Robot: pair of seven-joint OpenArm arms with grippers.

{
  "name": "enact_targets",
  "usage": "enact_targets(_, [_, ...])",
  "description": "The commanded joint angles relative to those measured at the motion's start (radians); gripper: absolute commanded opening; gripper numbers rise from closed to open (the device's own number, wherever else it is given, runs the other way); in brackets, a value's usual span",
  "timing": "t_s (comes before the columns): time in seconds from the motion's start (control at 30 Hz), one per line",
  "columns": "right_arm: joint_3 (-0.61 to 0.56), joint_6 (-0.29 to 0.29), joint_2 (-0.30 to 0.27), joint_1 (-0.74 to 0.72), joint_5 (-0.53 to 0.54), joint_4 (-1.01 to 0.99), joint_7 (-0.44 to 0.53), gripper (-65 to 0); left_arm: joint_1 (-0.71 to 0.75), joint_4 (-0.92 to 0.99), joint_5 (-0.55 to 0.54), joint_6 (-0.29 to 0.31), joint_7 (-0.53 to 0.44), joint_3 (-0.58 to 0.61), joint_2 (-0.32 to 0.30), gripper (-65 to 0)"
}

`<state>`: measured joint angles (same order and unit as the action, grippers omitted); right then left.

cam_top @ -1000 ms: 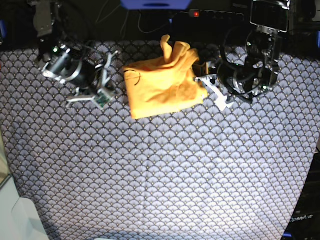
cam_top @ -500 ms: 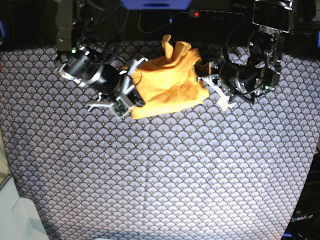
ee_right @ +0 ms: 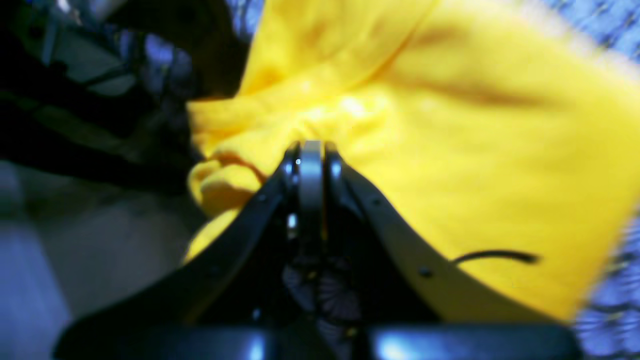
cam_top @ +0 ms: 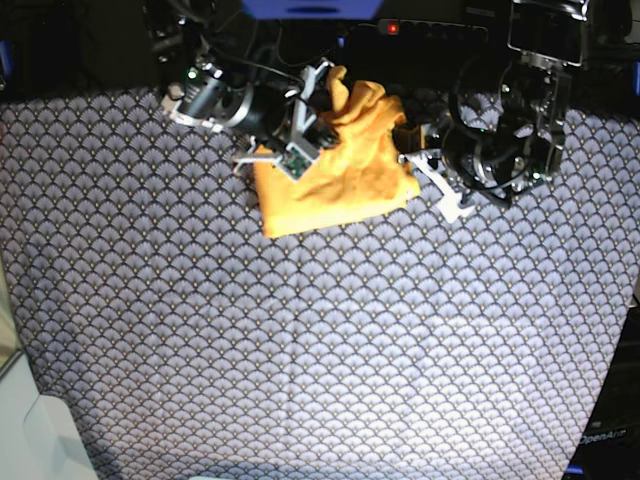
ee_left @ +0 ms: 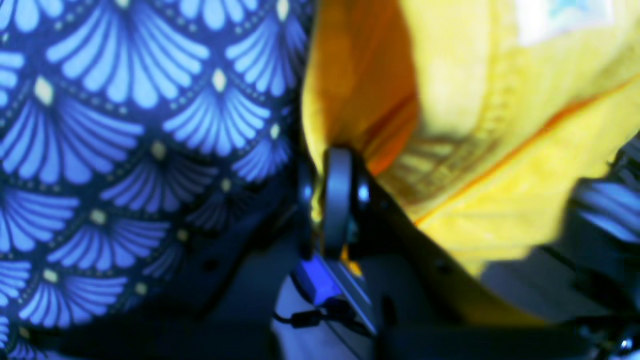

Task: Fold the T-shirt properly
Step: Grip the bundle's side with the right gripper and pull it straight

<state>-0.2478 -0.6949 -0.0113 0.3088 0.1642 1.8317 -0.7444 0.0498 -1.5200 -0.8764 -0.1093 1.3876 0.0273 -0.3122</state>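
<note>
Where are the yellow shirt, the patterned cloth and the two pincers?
T-shirt (cam_top: 340, 180), base view, flat front panel.
tablecloth (cam_top: 320, 340), base view, bare middle.
right pincer (ee_right: 311, 150), right wrist view, closed tips on shirt.
left pincer (ee_left: 332, 160), left wrist view, tips pinching shirt edge.

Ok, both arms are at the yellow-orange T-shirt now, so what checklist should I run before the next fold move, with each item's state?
1. Left gripper shut on the yellow-orange cotton T-shirt: ok; a thin fabric edge sits between the closed fingers.
2. Right gripper shut on fabric: ok; cloth bunches at its closed tips.
3. How many layers each grip holds: cannot tell, wrist views are blurred.
4. Shirt lying flat: not ok; its far edge is bunched and raised.
5. Shirt fully on the blue-grey scallop-patterned tablecloth: not ok; the far edge sits at the cloth's back border.
6. Open cloth in front to fold onto: ok.
</note>
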Motion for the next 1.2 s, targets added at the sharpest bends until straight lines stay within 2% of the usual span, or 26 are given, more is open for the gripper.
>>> enact_targets(0.0, [0.002, -0.003, 0.0, -0.01, 0.013, -0.01, 0.036, -65.0, -0.012, -0.015, -0.002, -0.003, 0.009, -0.007, -0.012, -65.0])
enact_targets(0.17, [0.002, -0.003, -0.031, -0.003, 0.011, -0.1, 0.119, -65.0, -0.012, -0.014, -0.002, -0.003, 0.009, -0.007, -0.012, -65.0])
enact_targets(0.43, [0.023, -0.003, -0.046, -0.046, 0.011, -0.168, 0.122, -65.0, -0.014, -0.014, -0.002, -0.003, 0.009, -0.007, -0.026, -65.0])
enact_targets(0.57, [0.021, -0.003, -0.08, -0.006, 0.011, -0.053, 0.121, -65.0, -0.014, -0.015, -0.002, -0.003, 0.009, -0.007, -0.026, -65.0])
enact_targets(0.73, [0.017, -0.003, -0.095, 0.076, 0.011, 0.171, 0.115, -65.0, -0.014, -0.015, -0.002, -0.003, 0.009, -0.007, -0.026, -65.0])
enact_targets(1.0, [0.02, -0.003, -0.102, 0.01, 0.011, 0.164, 0.108, -65.0, -0.014, -0.017, -0.002, -0.003, 0.009, -0.007, -0.026, -65.0])
enact_targets(1.17, [0.021, -0.003, -0.102, -0.09, 0.011, 0.162, 0.012, -65.0, -0.011, -0.017, -0.002, -0.003, 0.009, -0.007, -0.026, -65.0])
